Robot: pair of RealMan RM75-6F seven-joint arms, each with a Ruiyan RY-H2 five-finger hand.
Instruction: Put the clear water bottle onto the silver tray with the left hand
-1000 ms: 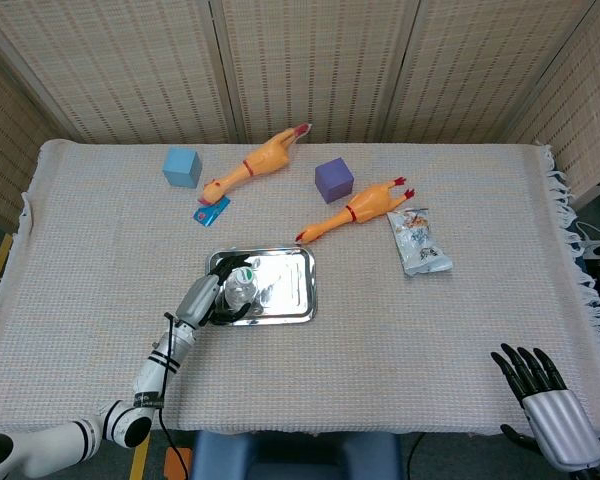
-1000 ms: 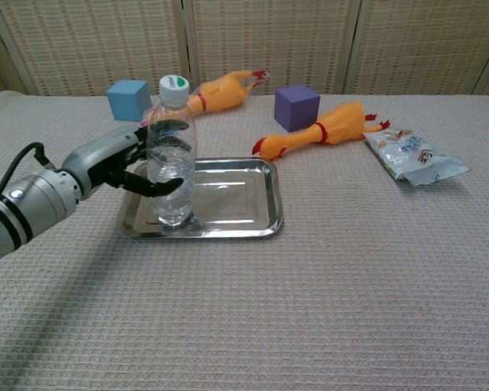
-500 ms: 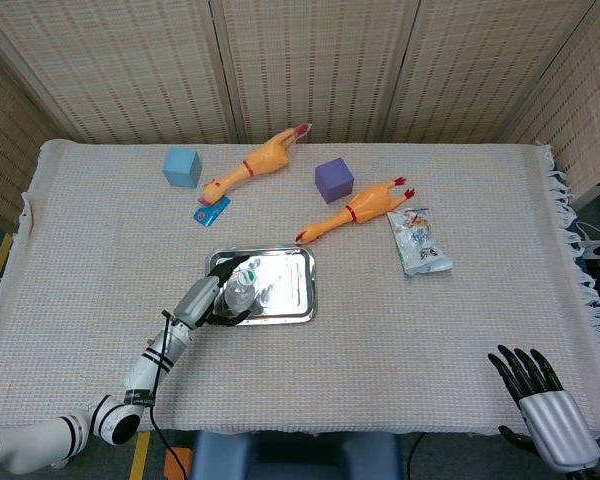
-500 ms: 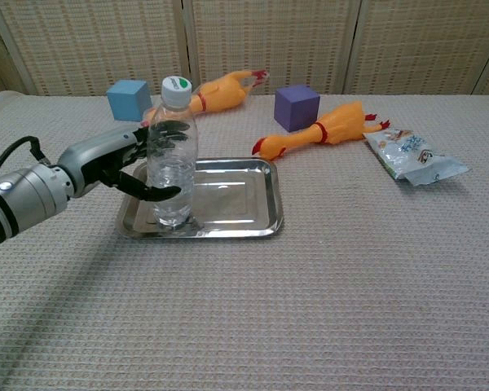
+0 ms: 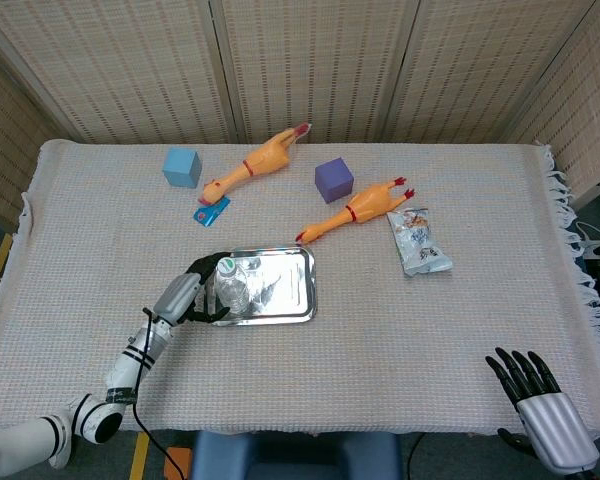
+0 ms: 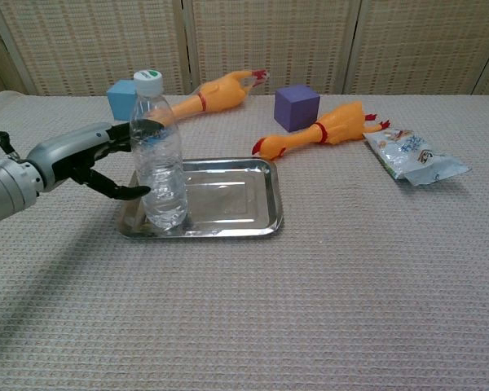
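Note:
The clear water bottle (image 6: 159,163) with its white cap leans to the left on the left part of the silver tray (image 6: 228,195). My left hand (image 6: 85,155) sits just left of it with fingers spread. The upper fingers reach behind the bottle's shoulder and the thumb tip is at its left side, so the hand no longer wraps it. From above, the bottle (image 5: 228,285) sits at the tray's (image 5: 285,290) left end with the left hand (image 5: 180,293) beside it. My right hand (image 5: 542,408) hangs open off the table's near right corner.
Behind the tray lie two rubber chickens (image 6: 216,90) (image 6: 322,129), a blue cube (image 6: 126,96), a purple cube (image 6: 297,107) and a small blue card (image 5: 211,210). A snack packet (image 6: 411,159) lies at the right. The cloth's fringed edge runs down the right side.
My left hand has drawn back to the left and its fingers have come off the bottle's front. The bottle shifted a little left on the tray. The right hand is still.

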